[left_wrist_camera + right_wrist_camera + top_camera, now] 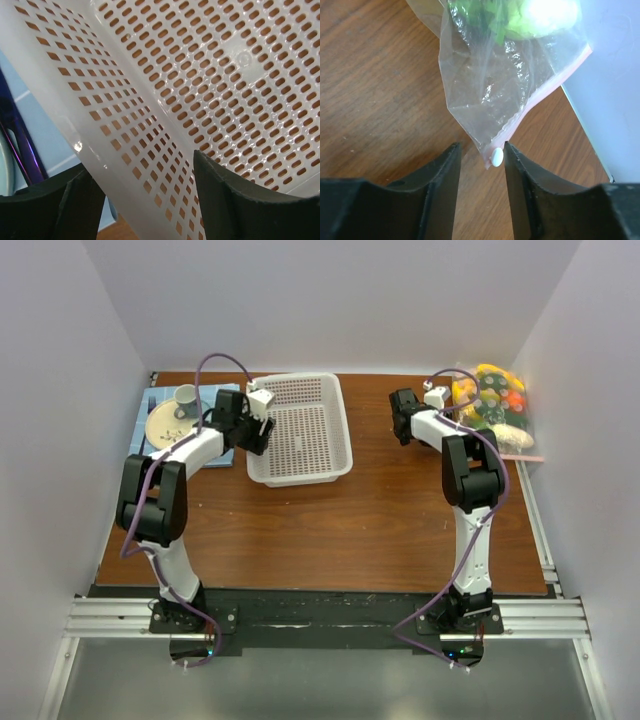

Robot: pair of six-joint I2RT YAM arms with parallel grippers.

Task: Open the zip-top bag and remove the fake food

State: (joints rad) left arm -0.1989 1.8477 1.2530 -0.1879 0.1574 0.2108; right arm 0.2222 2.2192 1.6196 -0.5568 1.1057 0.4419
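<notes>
From above, the clear dotted zip-top bag (495,405) lies at the far right corner of the bench (350,530), with the colourful plastic fake food (490,390) all inside.

Left wrist: the left hand (142,167) stands wide astride a wall of the white mesh basket (150,125); I cannot tell whether it grips.

Right wrist: the right hand (480,150) is narrow around the white zipper slider (497,157) but not yet pinching it. The bag looks shut, so the opening has not begun.

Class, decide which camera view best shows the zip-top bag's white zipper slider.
Right wrist view: the white zipper slider sits close up at the zip-top bag's pink-edged corner. Top external shows the bag, but the slider is too small to see; left wrist shows the white mesh basket, not the bag.
</notes>
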